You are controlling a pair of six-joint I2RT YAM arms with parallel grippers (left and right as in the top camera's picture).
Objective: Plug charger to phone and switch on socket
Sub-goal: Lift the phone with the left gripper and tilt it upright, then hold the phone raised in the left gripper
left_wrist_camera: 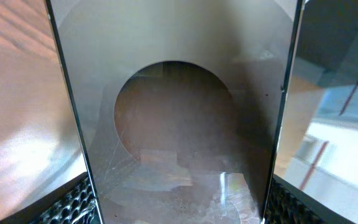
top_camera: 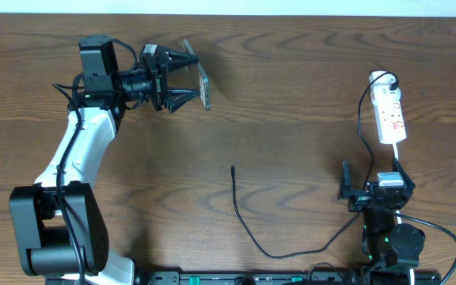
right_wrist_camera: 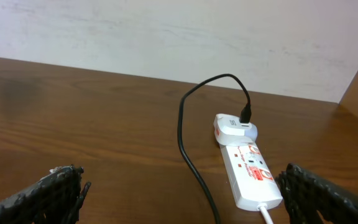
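Far left, high above the desk [top_camera: 291, 119], my left jaws are clamped on the phone [top_camera: 204, 85], gripping it across its width so that it stands on edge, its thin side turned up to the overhead camera. From my left wrist the slab fills nearly the whole view, its long edges running down to my ridged black fingers [left_wrist_camera: 73, 202] at the bottom corners.

Near right, my right jaws are spread wide and hold nothing. They face the white power strip [right_wrist_camera: 250, 171], which lies flat on the right side of the desk, well apart from them, red marks on its face. A white adapter [right_wrist_camera: 232, 126] sits in the strip's far end.

From that adapter the black charger cable [top_camera: 248, 229] arcs up, runs down the right side and loops along the near edge. Its plug tip [top_camera: 233, 169] lies loose mid-desk, well apart from the phone and from both jaws.
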